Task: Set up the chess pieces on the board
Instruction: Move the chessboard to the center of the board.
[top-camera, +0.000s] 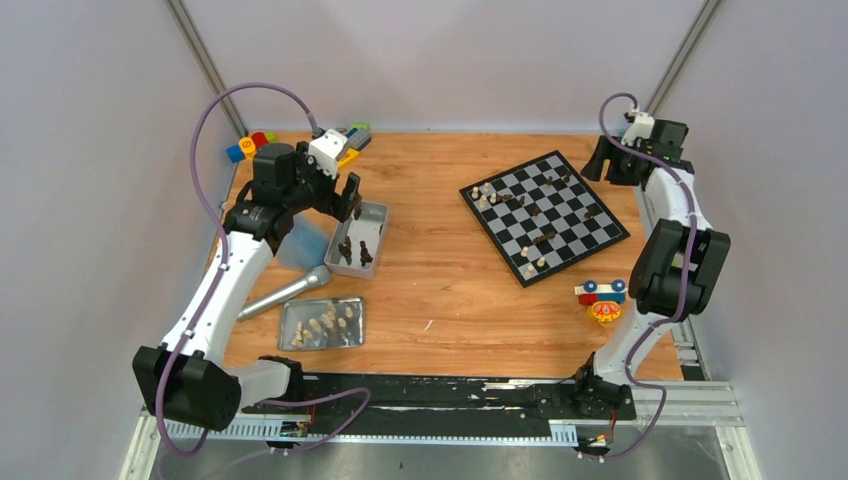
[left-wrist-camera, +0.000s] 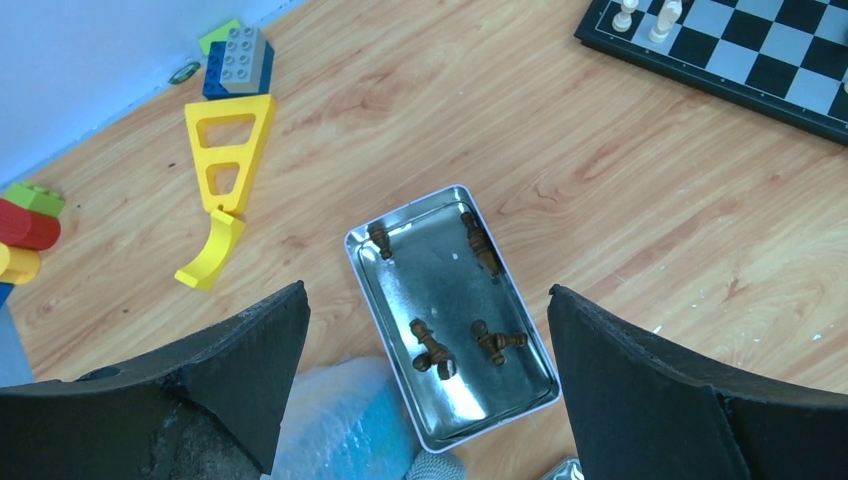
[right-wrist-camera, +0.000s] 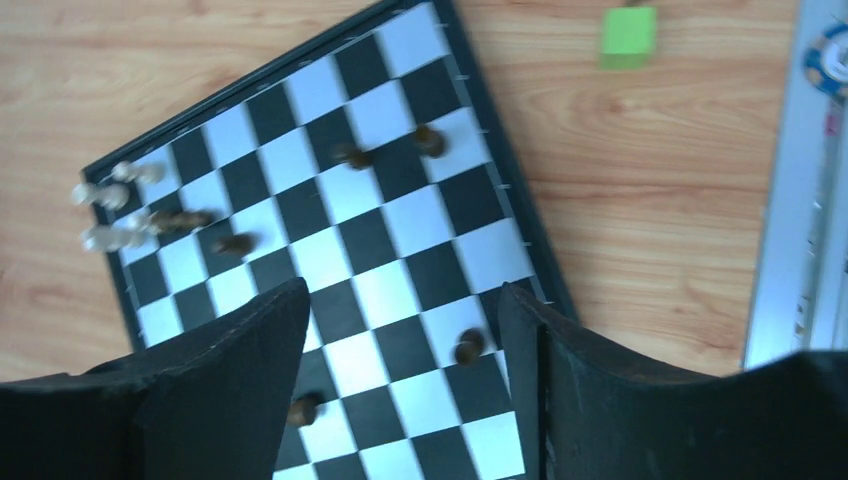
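Left of the board (top-camera: 545, 215), well apart from it, the left gripper (left-wrist-camera: 425, 300) hangs over a metal tray (left-wrist-camera: 440, 280). Its jaws are spread wide with nothing between them. About six dark pieces (left-wrist-camera: 432, 348) lie tipped over in that tray, two at one end and the rest nearer the middle. A second tray (top-camera: 290, 340) sits left of the board too, further off, and it holds a cluster of pale pieces (top-camera: 322, 322).

On the board, a few pale pieces stand at the left corner and a couple more by the near corner. Dark ones are scattered singly across the squares between.

Over the board's far right corner hovers the right gripper (right-wrist-camera: 400, 300), fingers apart and empty, with checkered squares showing in the gap. The wrist view there is blurred, so I can't tell which kinds of pieces these are.

Just off the board's near right edge is a toy car (top-camera: 600, 297). Far to the board's left, toy blocks (left-wrist-camera: 230, 130) lie against the wall. A silver microphone (top-camera: 285, 292) lies between the two trays.
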